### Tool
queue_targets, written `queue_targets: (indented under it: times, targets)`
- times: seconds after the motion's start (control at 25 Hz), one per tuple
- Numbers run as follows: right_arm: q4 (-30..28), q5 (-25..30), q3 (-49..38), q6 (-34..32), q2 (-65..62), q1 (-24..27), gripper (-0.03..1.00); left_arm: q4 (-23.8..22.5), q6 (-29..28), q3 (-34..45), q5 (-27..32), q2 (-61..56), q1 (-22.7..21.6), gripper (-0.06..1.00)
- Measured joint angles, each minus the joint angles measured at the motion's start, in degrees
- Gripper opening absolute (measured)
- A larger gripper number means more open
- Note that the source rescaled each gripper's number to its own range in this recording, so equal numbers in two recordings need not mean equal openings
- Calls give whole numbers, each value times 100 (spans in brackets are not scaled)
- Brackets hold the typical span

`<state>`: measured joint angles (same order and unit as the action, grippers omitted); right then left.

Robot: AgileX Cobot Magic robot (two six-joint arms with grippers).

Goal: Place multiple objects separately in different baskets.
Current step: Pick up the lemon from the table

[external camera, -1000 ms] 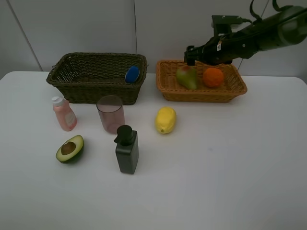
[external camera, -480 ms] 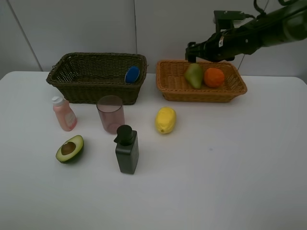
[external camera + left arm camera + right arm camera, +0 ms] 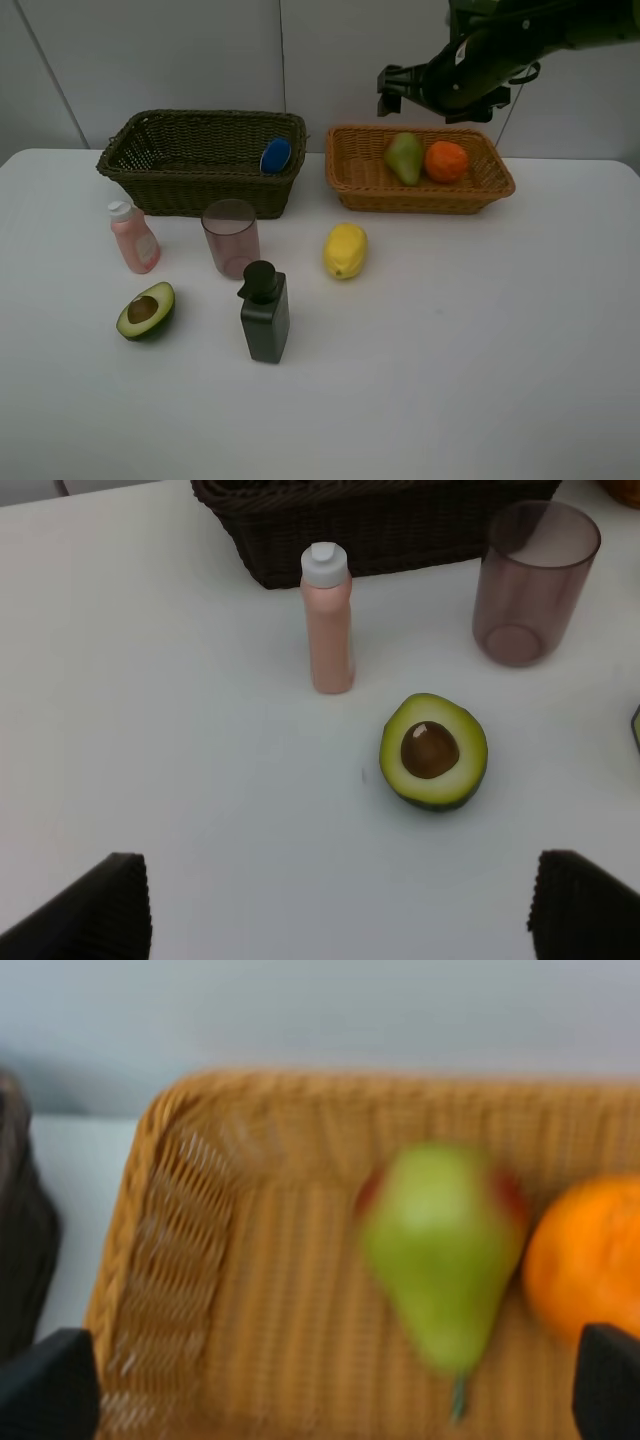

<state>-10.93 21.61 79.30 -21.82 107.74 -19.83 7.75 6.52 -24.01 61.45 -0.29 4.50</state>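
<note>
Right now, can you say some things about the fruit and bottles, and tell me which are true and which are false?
1. The green-red pear lies in the shallow orange-tan wicker basket, next to the round orange. True.
2. The yellow lemon is in that basket too. False: it lies on the white table in front of it.
3. The avocado half lies with its brown pit showing. True.
4. The black pump bottle has tipped over. False: it stands upright.
5. The right fingers grip the pear. False: they are spread apart, holding nothing.
</note>
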Motion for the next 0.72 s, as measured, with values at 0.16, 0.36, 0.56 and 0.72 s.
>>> queue_targets:
  times: [0.16, 0.36, 0.56, 0.72]
  targets:
    - [557, 756, 0, -4, -139, -192, 100, 0, 0, 0, 0, 0, 0, 100]
    - [705, 1315, 0, -107, -148, -561, 100, 0, 0, 0, 0, 0, 0, 100]
    - [729, 1415, 0, -616, -107, -973, 100, 0, 0, 0, 0, 0, 0, 100]
    - [734, 1544, 0, -1063, 128, -1157, 100, 0, 0, 0, 0, 0, 0, 100]
